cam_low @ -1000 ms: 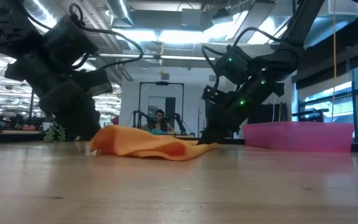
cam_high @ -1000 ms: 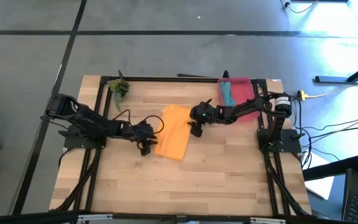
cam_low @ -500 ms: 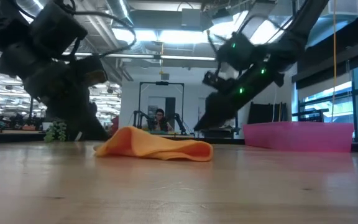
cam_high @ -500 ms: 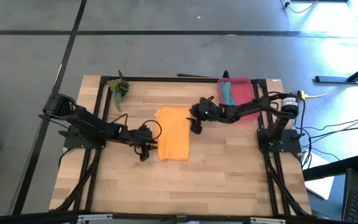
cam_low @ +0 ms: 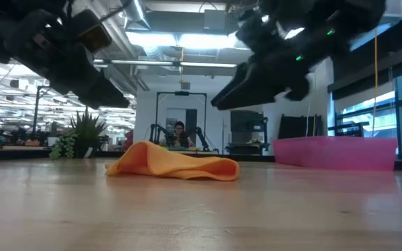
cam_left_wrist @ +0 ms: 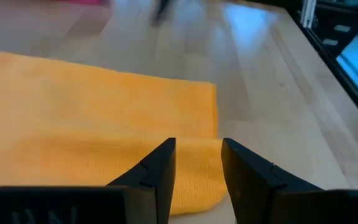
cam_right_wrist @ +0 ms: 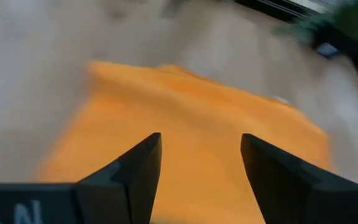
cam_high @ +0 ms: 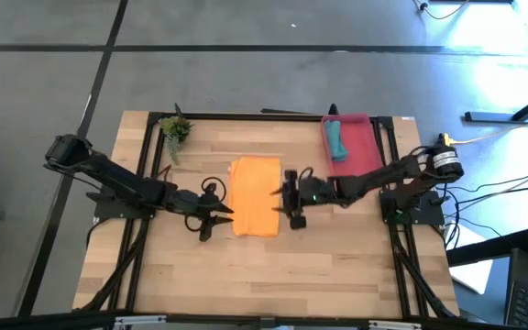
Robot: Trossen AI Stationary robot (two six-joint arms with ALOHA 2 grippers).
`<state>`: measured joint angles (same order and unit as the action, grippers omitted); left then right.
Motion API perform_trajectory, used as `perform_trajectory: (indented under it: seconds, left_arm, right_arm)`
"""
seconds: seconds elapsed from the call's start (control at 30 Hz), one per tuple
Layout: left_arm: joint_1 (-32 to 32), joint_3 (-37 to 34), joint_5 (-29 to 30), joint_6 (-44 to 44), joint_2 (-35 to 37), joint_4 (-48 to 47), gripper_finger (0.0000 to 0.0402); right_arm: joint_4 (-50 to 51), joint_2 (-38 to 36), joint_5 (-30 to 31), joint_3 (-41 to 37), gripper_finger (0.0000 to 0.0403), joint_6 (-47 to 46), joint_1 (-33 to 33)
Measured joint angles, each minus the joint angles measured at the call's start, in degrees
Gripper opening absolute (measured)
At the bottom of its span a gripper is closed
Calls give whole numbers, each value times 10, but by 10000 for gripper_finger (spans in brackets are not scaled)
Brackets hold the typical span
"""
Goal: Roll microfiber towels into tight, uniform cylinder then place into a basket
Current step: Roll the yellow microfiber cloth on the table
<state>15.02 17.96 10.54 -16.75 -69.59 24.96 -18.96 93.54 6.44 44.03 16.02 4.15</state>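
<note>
The orange towel [cam_high: 256, 196] lies flat mid-table as a folded oblong, humped in the low view [cam_low: 173, 164]. My left gripper [cam_high: 218, 215] hovers open just off its left edge, near its near corner [cam_left_wrist: 197, 149]. My right gripper [cam_high: 280, 195] hovers open over its right edge [cam_right_wrist: 201, 146]. In the low view both grippers hang clear above the cloth, the left [cam_low: 121, 104] and the right [cam_low: 218, 104]. The teal towel [cam_high: 335, 137] lies rolled in the red-pink basket [cam_high: 365, 147] at the far right.
A small green plant [cam_high: 176, 128] stands at the far left corner. Black frame rails [cam_high: 154, 183] run along both sides of the table. Bare wood stretches toward the near edge [cam_high: 264, 275]. A person sits far back in the room [cam_low: 179, 134].
Both grippers have risen off the orange towel and drawn toward the table's near edge; the right has also rolled. The towel, which lay slanted a second ago, now lies square to the table edges and has stayed put for the last half second.
</note>
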Motion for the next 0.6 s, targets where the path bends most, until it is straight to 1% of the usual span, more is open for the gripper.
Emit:
perform_trajectory:
  seconds: [0.13,0.23,0.3,0.43,0.6]
  left_arm:
    - [32,0,61,5,2,-4,121]
    - [49,0,74,3,2,-5,121]
    - [61,0,81,-7,2,-5,121]
    - [85,0,113,-11,2,-5,121]
    - [103,0,129,-9,2,-5,121]
  right_arm:
    - [20,0,3,0,221,-7,59]
    - [41,0,17,0,221,-10,97]
    - [58,4,18,0,221,-36,117]
    - [81,5,12,0,221,-74,143]
    - [83,5,28,0,221,-99,156]
